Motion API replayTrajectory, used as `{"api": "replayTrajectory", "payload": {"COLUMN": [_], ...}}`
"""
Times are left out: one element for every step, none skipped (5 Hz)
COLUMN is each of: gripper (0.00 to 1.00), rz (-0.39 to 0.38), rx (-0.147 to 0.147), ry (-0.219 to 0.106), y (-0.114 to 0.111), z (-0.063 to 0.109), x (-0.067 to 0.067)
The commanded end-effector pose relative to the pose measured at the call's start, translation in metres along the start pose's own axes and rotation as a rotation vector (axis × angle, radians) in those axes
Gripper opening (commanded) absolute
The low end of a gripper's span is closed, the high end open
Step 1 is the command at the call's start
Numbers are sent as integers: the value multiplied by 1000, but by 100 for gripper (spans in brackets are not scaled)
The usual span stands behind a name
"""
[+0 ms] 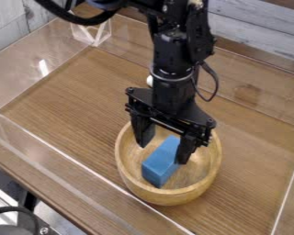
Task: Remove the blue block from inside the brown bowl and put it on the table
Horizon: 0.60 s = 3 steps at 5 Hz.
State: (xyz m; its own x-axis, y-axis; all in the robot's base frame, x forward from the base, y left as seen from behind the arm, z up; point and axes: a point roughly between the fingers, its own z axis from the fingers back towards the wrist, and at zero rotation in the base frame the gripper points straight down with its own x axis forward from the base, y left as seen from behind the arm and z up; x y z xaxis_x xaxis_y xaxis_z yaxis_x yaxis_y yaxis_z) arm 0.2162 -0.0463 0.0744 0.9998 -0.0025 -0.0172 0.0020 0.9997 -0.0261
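Note:
The blue block (161, 162) lies tilted inside the brown bowl (132, 178), which sits on the table (76, 101) toward the front right. My black gripper (165, 144) points straight down into the bowl, open wide. Its two fingers straddle the upper end of the block, one on each side, and I see no closing on it. The block's lower end rests on the bowl's floor.
Low clear acrylic walls (39, 156) edge the tabletop on the left and front. A clear bracket (91, 32) stands at the back left. The arm rises from the bowl toward the top of the view.

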Motion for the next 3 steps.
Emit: {"api": "replayTrajectory", "payload": {"gripper": [100, 100, 100], "rz": [-16, -22, -28], "rx": [-12, -19, -25], "ry": [-29, -30, -33], "y": [-4, -5, -6], "z": [2, -1, -4], "x": [4, 5, 5]}}
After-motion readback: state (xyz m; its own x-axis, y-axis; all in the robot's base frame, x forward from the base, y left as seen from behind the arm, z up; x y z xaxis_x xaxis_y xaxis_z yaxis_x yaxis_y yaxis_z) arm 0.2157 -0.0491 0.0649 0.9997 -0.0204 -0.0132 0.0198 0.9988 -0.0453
